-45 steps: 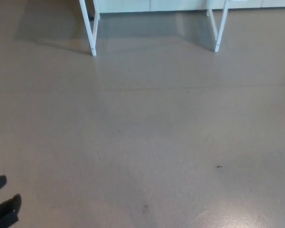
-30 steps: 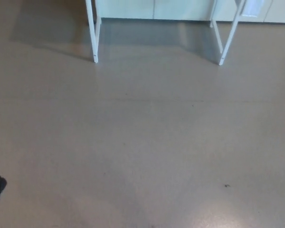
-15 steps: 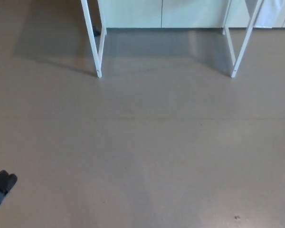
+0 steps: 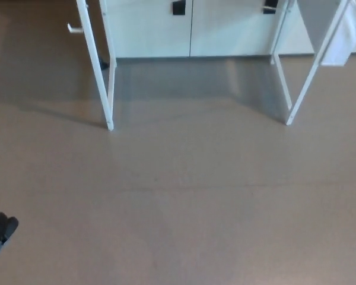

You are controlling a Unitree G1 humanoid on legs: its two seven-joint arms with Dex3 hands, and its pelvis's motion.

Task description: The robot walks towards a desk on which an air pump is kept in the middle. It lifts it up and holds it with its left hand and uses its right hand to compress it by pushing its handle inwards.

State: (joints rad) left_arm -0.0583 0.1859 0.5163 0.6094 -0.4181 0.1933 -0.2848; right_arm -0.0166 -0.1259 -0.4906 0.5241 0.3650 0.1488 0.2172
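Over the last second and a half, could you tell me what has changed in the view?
The whole view shifted: the white desk legs now sit lower and larger, so the camera has come nearer. Cabinet fronts now show. Nothing was grasped. The pump remains out of view.

indoor room, office or lab type. smooth beige-brown floor (image 4: 184, 202), bare and faintly glossy. white metal desk legs (image 4: 101, 71) at left, a second pair (image 4: 296, 77) at right. behind them a run of plain white cabinets (image 4: 190, 29) with small dark handles (image 4: 178, 7). furnishing looks institutional, not domestic.
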